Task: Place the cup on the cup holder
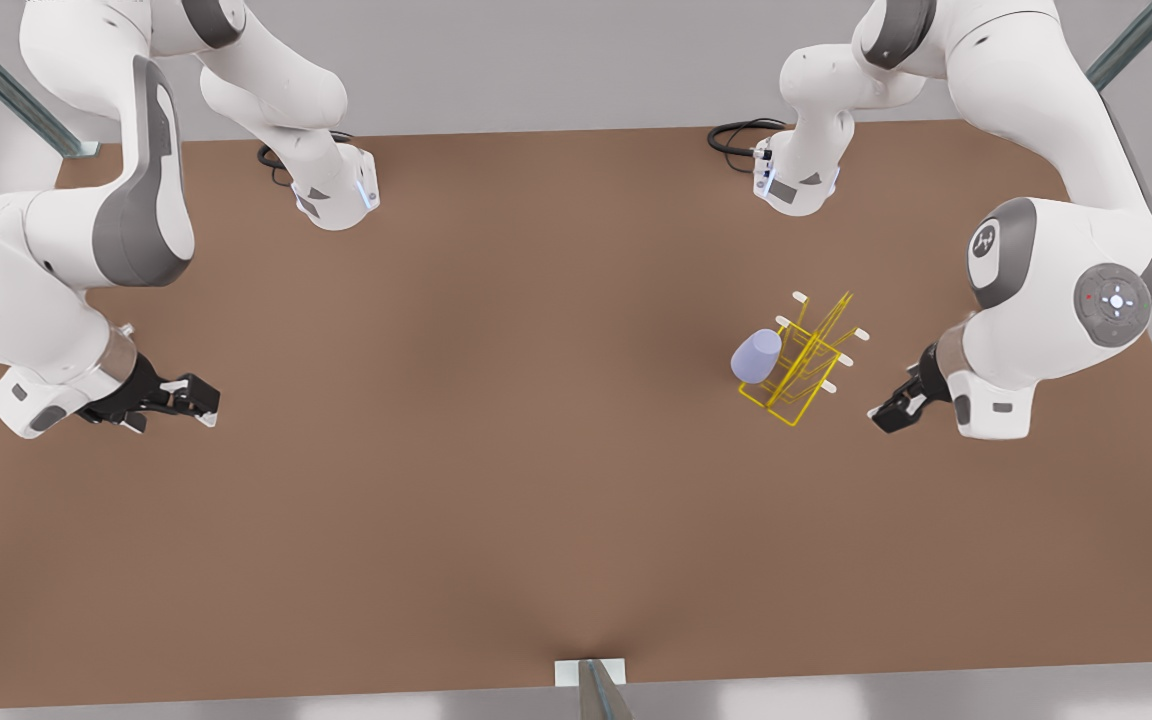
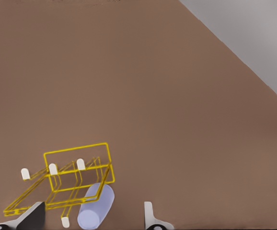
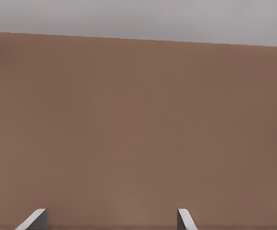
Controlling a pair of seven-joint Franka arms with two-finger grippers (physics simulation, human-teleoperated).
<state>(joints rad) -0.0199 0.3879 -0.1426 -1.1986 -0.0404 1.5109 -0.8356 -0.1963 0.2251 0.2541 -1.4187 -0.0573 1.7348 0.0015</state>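
We see a broad brown table (image 1: 496, 420) with a plain matte top carrying the scene. Toward the front view's right, the yellow wire cup holder (image 1: 804, 362) stands with its rectangular base on the tabletop. The lavender-blue cup (image 1: 756, 357) hangs tilted against the rack's side that faces the front view's left, seemingly on a peg rather than on the table. At the table's far edge sit the two white arm bases (image 1: 336, 195).

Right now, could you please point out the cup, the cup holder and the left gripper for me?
cup (image 1: 756, 357): front view, on its side wall.
cup holder (image 1: 798, 377): front view, on its yellow wire frame.
left gripper (image 1: 884, 414): front view, between its open fingertips, beside the holder.
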